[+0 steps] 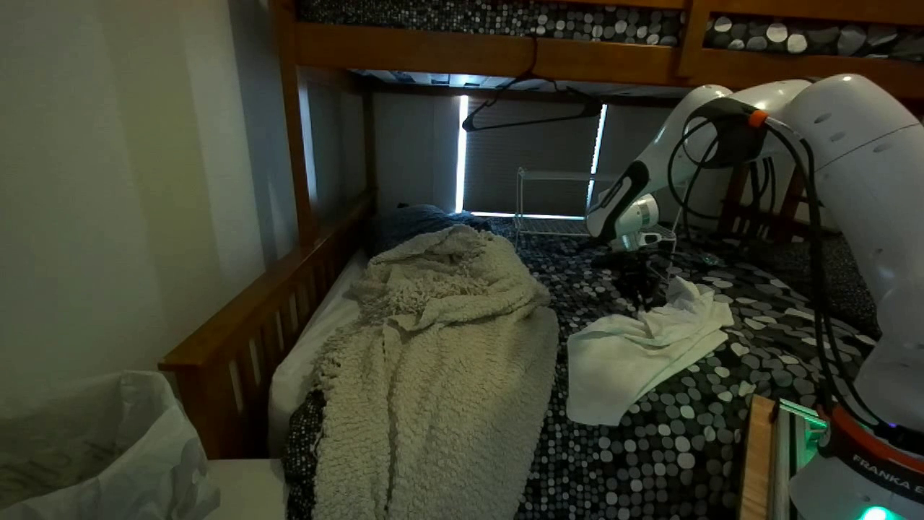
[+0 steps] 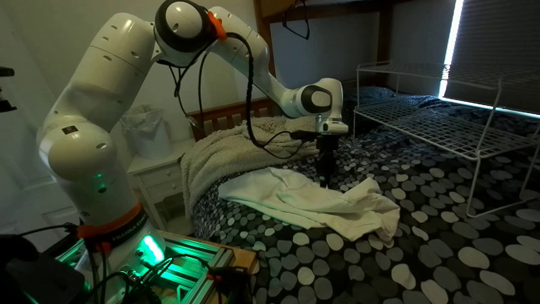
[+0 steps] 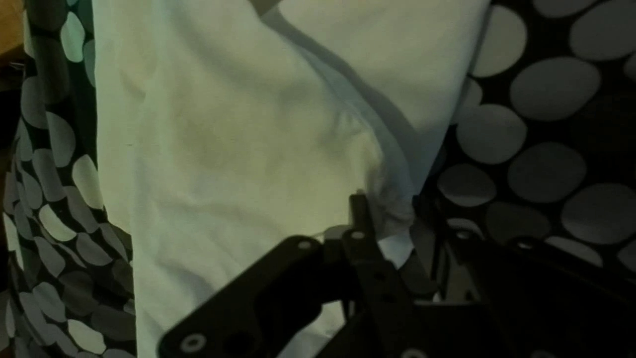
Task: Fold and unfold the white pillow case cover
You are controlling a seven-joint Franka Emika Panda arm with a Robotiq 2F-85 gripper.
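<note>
1. While the arm reaches out over the bed, its gripper points down at the white pillow case cover and sits low by the cloth in both exterior views.
2. The wrist view shows the fingers part-way apart, with a bunched edge of the cover in the space between them; I cannot tell whether they pinch it.
3. The cover lies limp and creased on the speckled bedsheet, partly doubled over itself. Its end nearer the blanket is spread fairly flat, while the opposite end is rumpled into loose folds.
4. One layer laps over another in the wrist view, and a shadow follows the edge of the upper one.
5. Cream and textured, the blanket stretches along the bed just beside the cover, its far part heaped up. A narrow strip of sheet shows between the two in an exterior view.
6. On the bed, apart from the cover, stands a white wire rack.
7. A wooden bunk frame spans overhead, and light edges the dark window blind behind.
8. Past the bed, a white bin with a plastic liner stands on a small white cabinet.
</note>
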